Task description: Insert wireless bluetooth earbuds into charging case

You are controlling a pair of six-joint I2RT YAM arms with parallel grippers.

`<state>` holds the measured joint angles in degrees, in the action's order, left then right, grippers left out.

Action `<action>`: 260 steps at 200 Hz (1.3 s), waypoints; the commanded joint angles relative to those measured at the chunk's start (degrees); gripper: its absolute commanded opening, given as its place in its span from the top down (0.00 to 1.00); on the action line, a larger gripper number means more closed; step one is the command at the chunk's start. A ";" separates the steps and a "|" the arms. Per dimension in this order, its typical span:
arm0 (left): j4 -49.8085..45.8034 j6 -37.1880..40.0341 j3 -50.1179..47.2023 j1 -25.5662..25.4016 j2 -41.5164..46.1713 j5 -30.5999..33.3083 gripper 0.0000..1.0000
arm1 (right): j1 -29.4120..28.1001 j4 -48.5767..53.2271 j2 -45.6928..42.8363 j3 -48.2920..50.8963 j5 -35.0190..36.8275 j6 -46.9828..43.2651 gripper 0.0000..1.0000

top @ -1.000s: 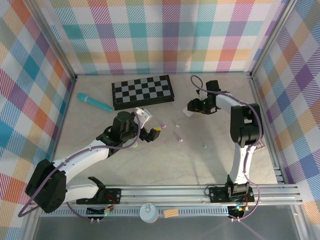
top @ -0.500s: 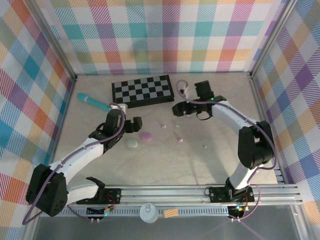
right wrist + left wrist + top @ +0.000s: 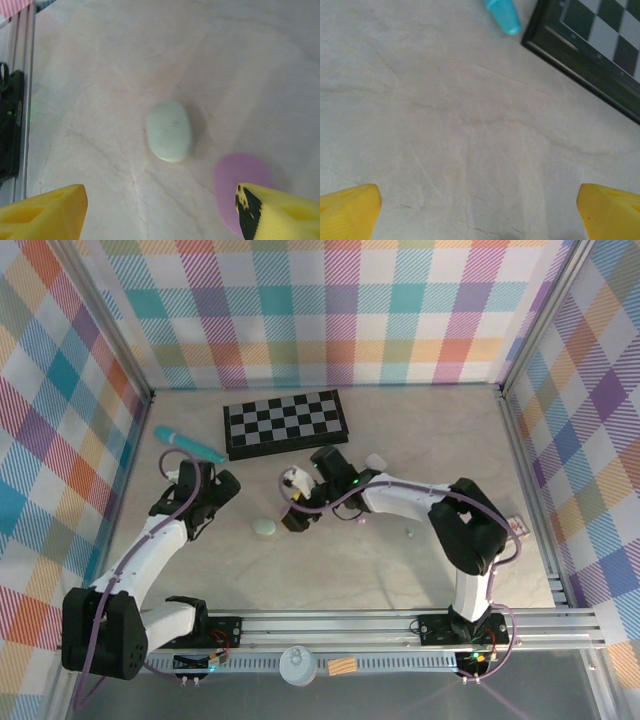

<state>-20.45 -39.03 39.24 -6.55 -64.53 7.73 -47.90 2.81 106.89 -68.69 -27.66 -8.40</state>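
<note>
Since half a second ago, the left arm has been pulled back toward the left wall and the right arm has been swung across from the far right to the middle of the table.

The left gripper (image 3: 480,215) is held over bare tabletop with its yellow fingertips spread wide and nothing between them, so it looks parked out of the way. Just far of it, the tip of a teal pen-like stick (image 3: 502,14) and the corner of the folded chessboard (image 3: 592,47) can be seen, both off to the side and probably just clutter.

Next to the right is the pale green case (image 3: 169,131), lying flat and shut as far as can be told. The pink case (image 3: 242,190) sits just right of it, close but not touching.

The right gripper (image 3: 160,212) is hovered above those two cases, fingers wide open and empty. The pink case is nearly under its right fingertip, so a case pick or nudge is probably being lined up, not a bud grab.

The earbuds haven't been put in yet. A pink bud (image 3: 360,519) and a pale green bud (image 3: 409,532) are left loose on the table right of the cases, well apart from each other. What looks like a white case (image 3: 375,461) is sitting farther back.
</note>
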 commanded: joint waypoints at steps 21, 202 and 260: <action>-0.20 -3.53 -2.55 4.22 1.99 -4.63 0.00 | -5.06 -4.43 6.88 -4.25 3.60 -8.82 0.22; 2.43 -0.25 -4.09 7.11 1.65 -8.51 0.00 | -7.20 6.95 17.73 -15.27 3.40 -17.14 0.38; 2.52 -0.07 -3.74 7.15 1.52 -9.20 0.00 | -7.35 7.58 18.42 -16.83 5.02 -17.70 0.56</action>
<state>-18.26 -39.90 35.66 -0.21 -62.96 -0.58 -54.89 8.82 124.16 -83.50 -21.67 -24.60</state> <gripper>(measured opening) 0.996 0.482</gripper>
